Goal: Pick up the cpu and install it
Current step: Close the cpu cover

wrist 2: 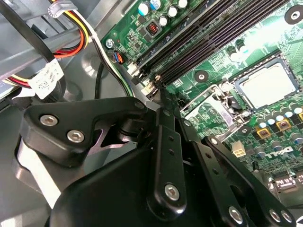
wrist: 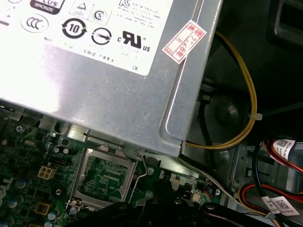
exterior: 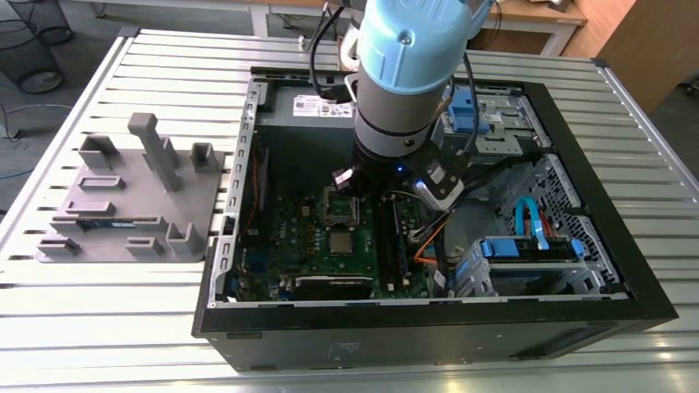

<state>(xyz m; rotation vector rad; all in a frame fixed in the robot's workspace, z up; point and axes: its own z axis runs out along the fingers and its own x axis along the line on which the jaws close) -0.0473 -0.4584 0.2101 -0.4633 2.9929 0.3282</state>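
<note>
One cpu (wrist 2: 267, 85) sits flat in its socket (wrist 2: 238, 81), near the end effector (wrist 2: 164, 101) yet clear of it; apart or together, I cannot tell. Open retention frame (wrist 2: 208, 112) right at its tip: any sideways drift could snag it, I reckon, and knock the cpu askew.

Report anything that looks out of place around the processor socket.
The cpu lies flat and square in its socket, but the metal retention frame beside it stands swung open with its lever free, so nothing clamps the chip down. No damage or loose parts stand out on the board around it.
</note>
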